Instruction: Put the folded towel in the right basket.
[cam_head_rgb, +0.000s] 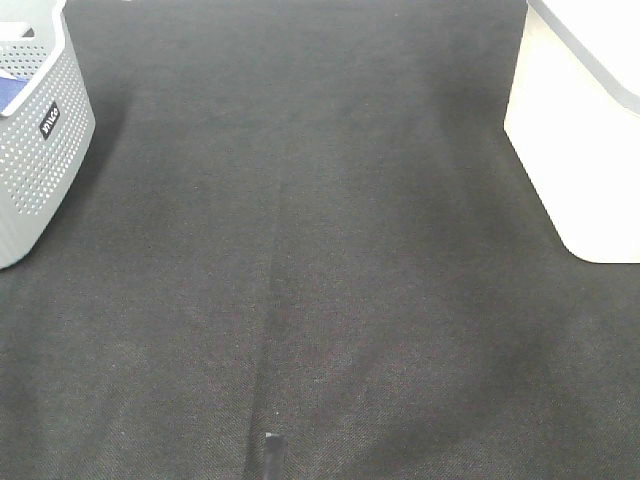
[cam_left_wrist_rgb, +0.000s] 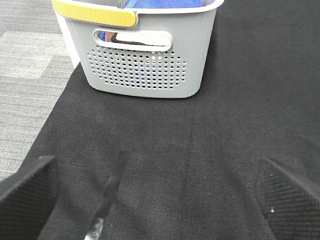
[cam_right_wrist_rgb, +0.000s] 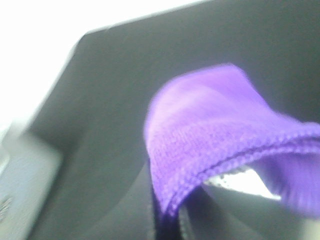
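Exterior high view shows the black mat (cam_head_rgb: 320, 250), with the white right basket (cam_head_rgb: 585, 150) and grey left basket (cam_head_rgb: 35, 150) at its edges. The purple towel (cam_right_wrist_rgb: 215, 135) fills the right wrist view, above the mat, apparently pinched in the right gripper (cam_right_wrist_rgb: 169, 217) (jaws lost in blur). The left gripper (cam_left_wrist_rgb: 160, 200) stands spread wide, holding nothing. Step in hand: the carry. Next move calls for clearing the white rim, then release.
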